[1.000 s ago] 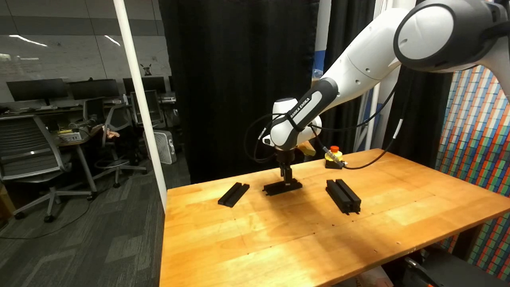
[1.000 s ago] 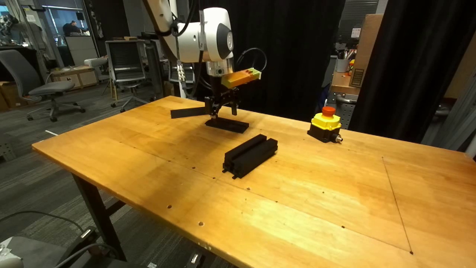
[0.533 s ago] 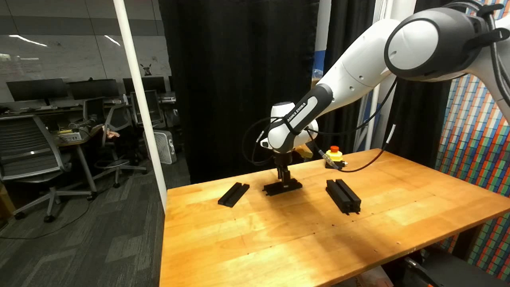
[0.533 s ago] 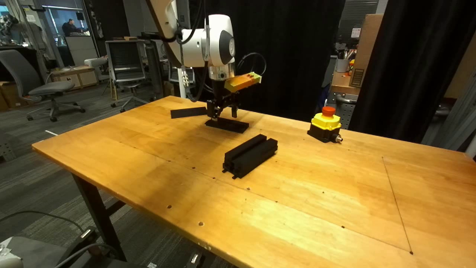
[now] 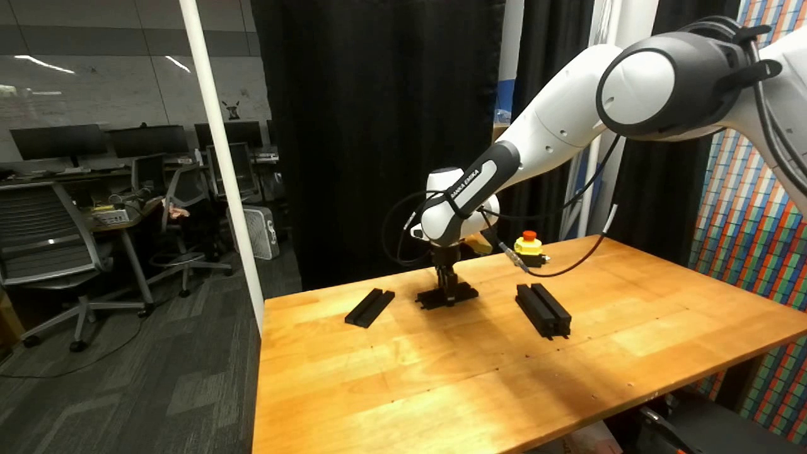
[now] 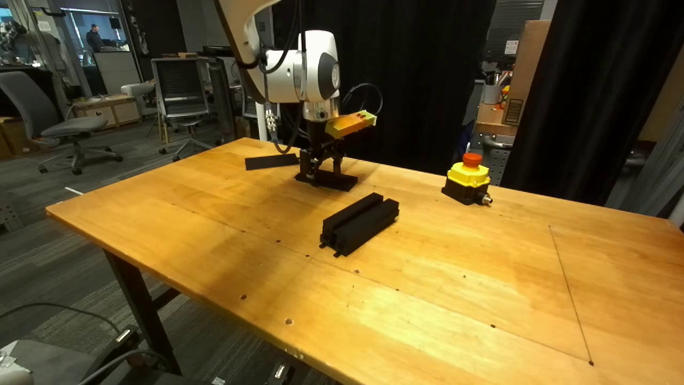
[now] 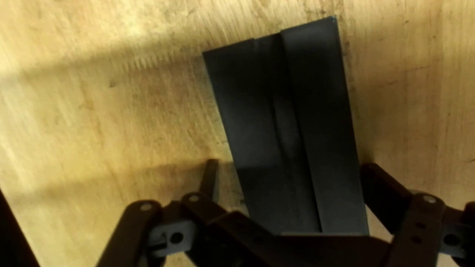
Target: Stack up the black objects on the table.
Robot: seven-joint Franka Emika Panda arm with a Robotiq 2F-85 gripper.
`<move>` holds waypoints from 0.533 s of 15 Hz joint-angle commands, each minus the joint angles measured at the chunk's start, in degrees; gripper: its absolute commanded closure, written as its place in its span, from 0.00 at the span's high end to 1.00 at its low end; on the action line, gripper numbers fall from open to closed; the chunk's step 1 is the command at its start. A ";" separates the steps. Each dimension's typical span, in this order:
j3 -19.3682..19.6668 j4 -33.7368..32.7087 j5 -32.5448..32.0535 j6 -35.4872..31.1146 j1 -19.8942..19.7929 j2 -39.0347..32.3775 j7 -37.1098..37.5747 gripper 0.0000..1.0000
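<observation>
Black and grooved, one bar [image 7: 308, 115] lies on the desk [image 5: 378, 391] right beneath the gripper [image 7: 290, 165], whose jaws stand spread astride it (a gap shows on one side; whether the other side touches, I cannot tell). In an exterior view another bar [image 5: 367, 309] lies left of the gripper, the stack [image 5: 538, 309] right of it, and the red button [image 5: 528, 244] farther back on that side.
</observation>
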State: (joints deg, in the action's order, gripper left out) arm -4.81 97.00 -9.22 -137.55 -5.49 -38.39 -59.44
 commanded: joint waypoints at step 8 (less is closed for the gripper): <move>-0.20 -4.10 5.99 10.59 -1.27 1.05 4.00 0.46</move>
State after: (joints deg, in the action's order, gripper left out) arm -4.97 94.26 -5.89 -131.38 -5.99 -38.58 -58.48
